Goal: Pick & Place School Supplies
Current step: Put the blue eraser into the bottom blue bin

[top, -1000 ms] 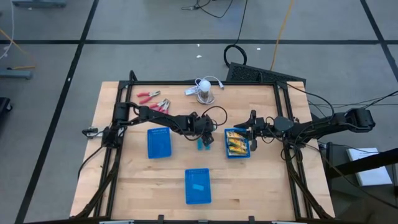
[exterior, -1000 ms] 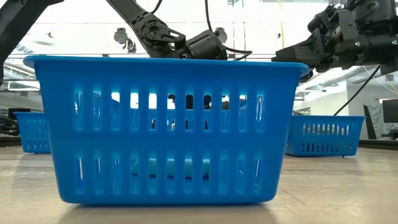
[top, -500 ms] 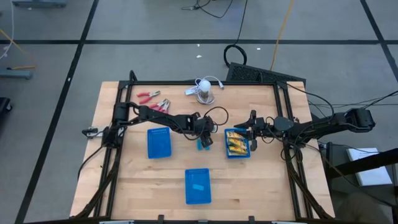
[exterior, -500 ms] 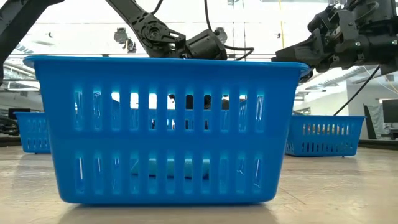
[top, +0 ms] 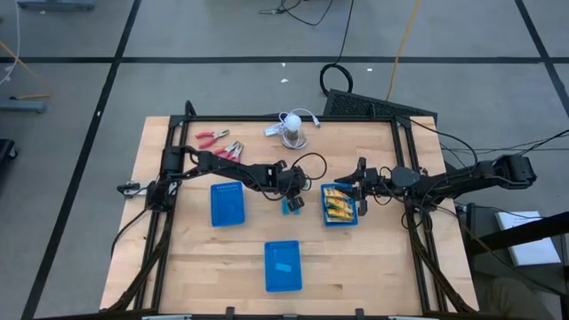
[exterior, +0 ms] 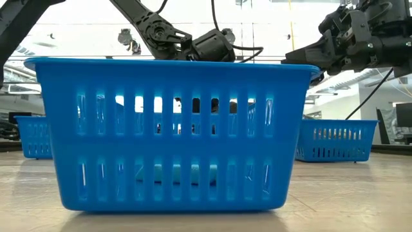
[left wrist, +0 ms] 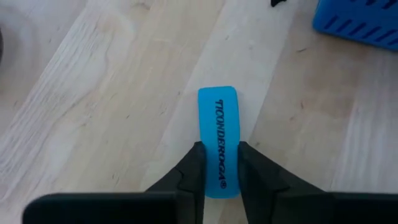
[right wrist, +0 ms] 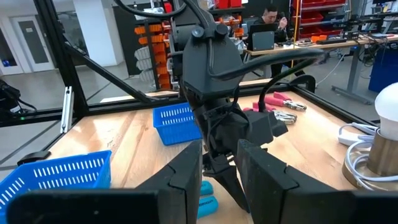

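Observation:
A light-blue block (left wrist: 219, 127) with dark lettering lies flat on the wooden table at its middle, also visible in the high view (top: 286, 207). My left gripper (left wrist: 219, 155) reaches in from the table's left and is shut on it (top: 292, 201). My right gripper (top: 358, 191) hangs still and partly open over the far rim of the right blue tray (top: 340, 218), which holds yellow-orange boxes (top: 336, 204). The right wrist view looks past my right gripper (right wrist: 219, 163) at the left gripper. Two red-handled pliers (top: 220, 144) lie at the far left. My left gripper pinches the block's two long sides (left wrist: 209, 163) between its fingers (left wrist: 193, 169), at the end nearer the wrist. The fingers slant down from the table's left and run along the block. The block lies flat on the table, its far end sticking out past the fingertips.
A blue tray (top: 227, 203) sits left of the block. A near tray (top: 283, 277) holds a light-blue block (top: 283, 267) and fills the low view (exterior: 174, 129). A white round object with a cable (top: 292, 129) stands at the far edge.
My left gripper has stayed over the block, rolled a little at the wrist, and drawn its fingers together onto the block's sides. The block lies where it was. My right arm has kept still.

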Robot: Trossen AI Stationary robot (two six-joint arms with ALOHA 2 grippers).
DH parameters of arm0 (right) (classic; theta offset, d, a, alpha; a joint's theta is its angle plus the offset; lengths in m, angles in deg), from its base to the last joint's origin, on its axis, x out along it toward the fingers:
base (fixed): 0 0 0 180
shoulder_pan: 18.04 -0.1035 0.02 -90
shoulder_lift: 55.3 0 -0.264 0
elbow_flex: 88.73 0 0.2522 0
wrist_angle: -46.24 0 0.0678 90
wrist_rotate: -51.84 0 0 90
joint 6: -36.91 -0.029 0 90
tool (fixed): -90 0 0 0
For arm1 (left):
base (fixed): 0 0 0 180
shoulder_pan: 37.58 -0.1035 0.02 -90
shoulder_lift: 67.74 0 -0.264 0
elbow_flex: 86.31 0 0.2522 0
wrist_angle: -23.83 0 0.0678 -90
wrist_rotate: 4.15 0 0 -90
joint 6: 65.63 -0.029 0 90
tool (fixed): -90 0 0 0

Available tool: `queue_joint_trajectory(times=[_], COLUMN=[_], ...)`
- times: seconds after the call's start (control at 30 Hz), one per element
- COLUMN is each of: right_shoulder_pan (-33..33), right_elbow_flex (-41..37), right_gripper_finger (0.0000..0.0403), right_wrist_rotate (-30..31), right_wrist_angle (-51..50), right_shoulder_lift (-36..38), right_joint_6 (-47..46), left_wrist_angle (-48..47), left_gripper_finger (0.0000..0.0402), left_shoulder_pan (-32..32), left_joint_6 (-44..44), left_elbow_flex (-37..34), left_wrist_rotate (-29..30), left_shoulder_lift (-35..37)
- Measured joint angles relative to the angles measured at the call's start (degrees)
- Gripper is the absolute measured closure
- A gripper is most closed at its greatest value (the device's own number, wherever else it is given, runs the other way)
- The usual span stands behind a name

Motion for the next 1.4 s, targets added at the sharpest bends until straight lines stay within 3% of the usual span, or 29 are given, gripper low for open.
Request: queue_joint_trajectory(times=[0.3, 0.63, 1.0, 1.4], right_shoulder_pan=[0.0, 0.0, 0.0, 0.0], right_elbow_flex=[0.02, 0.07, 0.07, 0.07], right_gripper_finger=[0.031, 0.031, 0.031, 0.031], right_wrist_rotate=[0.0, 0.0, 0.0, 0.0], right_wrist_angle=[-0.57, -0.57, -0.58, -0.57], right_shoulder_lift=[0.0, 0.01, 0.02, 0.02], right_joint_6=[0.0, 0.0, -0.22, -1.08], left_wrist_angle=[-1.38, -9.01, -11.63, -12.09], left_gripper_finger=[0.0338, 0.0341, 0.0341, 0.0342], left_shoulder_pan=[1.2, 5.35, 17.42, 30.92], left_joint_6=[0.0, -0.41, 1.49, 7.27], left_elbow_flex=[-0.11, -0.09, 0.04, 0.04], left_wrist_rotate=[-0.03, 3.69, 3.81, 5.86], left_shoulder_lift=[1.62, 12.54, 21.72, 21.73])
